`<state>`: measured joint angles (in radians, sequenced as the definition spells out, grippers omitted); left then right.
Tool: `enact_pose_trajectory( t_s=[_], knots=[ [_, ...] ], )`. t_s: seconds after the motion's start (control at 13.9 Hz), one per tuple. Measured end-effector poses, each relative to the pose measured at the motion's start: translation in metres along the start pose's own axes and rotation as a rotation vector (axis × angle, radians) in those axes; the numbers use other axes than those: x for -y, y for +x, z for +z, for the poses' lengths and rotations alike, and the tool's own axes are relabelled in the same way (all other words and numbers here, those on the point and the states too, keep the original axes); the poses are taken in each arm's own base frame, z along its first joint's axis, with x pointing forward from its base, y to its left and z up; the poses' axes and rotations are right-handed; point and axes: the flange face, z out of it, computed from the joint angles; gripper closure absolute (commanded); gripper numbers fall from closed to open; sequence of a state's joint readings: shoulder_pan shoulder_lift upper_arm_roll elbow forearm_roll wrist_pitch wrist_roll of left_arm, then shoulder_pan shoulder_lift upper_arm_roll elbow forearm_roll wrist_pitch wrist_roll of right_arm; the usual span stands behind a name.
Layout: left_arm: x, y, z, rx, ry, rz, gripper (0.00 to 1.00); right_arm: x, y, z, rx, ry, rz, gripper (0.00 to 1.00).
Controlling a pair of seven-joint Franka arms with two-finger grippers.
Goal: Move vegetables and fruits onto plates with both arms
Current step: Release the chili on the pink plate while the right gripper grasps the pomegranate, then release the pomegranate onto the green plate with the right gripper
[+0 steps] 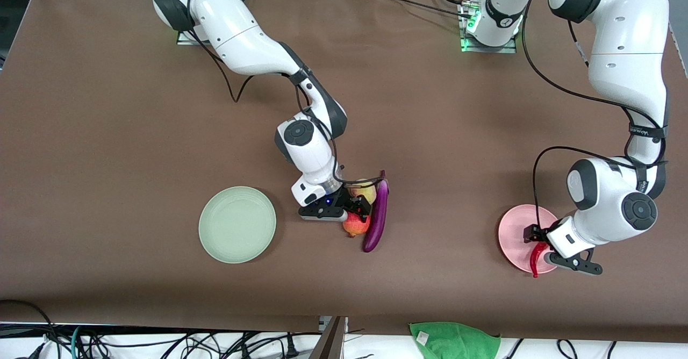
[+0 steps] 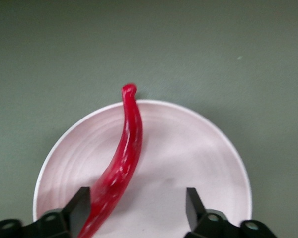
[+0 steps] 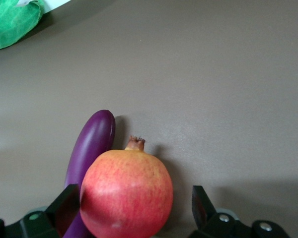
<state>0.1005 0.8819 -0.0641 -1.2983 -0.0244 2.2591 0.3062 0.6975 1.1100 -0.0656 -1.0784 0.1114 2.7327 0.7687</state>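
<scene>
Fingers (image 2: 78, 206) of the left gripper (image 2: 137, 208) stand apart over the pink plate (image 2: 198, 148) (chili (image 2: 120, 168) overhanging its rim), right gripper (image 3: 134, 210) fingers (image 3: 64, 203) apart around the pomegranate (image 3: 126, 193).

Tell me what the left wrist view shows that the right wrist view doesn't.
Only the left wrist view shows the pink plate with the red chili pepper lying on it, tip past the rim, and the open left gripper over it. Only the right wrist view shows the pomegranate between the open right gripper's fingers, the eggplant beside it and a green cloth at the table edge. Both show the bare tabletop.
</scene>
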Motion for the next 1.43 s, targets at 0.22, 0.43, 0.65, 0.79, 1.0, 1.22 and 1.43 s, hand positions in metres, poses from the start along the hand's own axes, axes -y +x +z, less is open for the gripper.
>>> enact_pose_trajectory(
  t_s=[0.22,0.43,0.65,0.79,1.0,1.22,1.43],
  knots=[
    [-0.017,0.009,-0.006,-0.015,-0.019,-0.018,0.05,-0.001,-0.003,0.004,-0.013,0.012,-0.002,0.00],
    [-0.048,0.017,-0.006,-0.007,-0.030,-0.037,0.05,-0.002,-0.005,0.008,-0.024,0.024,-0.004,0.13],
    [-0.096,0.026,-0.005,-0.003,-0.038,-0.080,0.05,0.001,-0.004,0.006,-0.033,0.033,-0.005,0.60],
    [-0.130,0.031,-0.005,0.000,-0.043,-0.105,0.04,0.002,0.002,0.003,-0.043,0.039,-0.005,0.73],
    [-0.166,0.033,-0.003,0.006,-0.047,-0.141,0.03,-0.004,0.013,0.000,-0.044,0.024,-0.001,0.74],
    [-0.190,0.034,-0.002,0.010,-0.050,-0.164,0.03,-0.006,0.031,-0.015,0.006,-0.034,-0.022,0.74],
    [-0.202,0.034,-0.001,0.014,-0.052,-0.179,0.03,-0.012,0.060,-0.047,0.065,-0.093,-0.084,0.74]
  ],
)
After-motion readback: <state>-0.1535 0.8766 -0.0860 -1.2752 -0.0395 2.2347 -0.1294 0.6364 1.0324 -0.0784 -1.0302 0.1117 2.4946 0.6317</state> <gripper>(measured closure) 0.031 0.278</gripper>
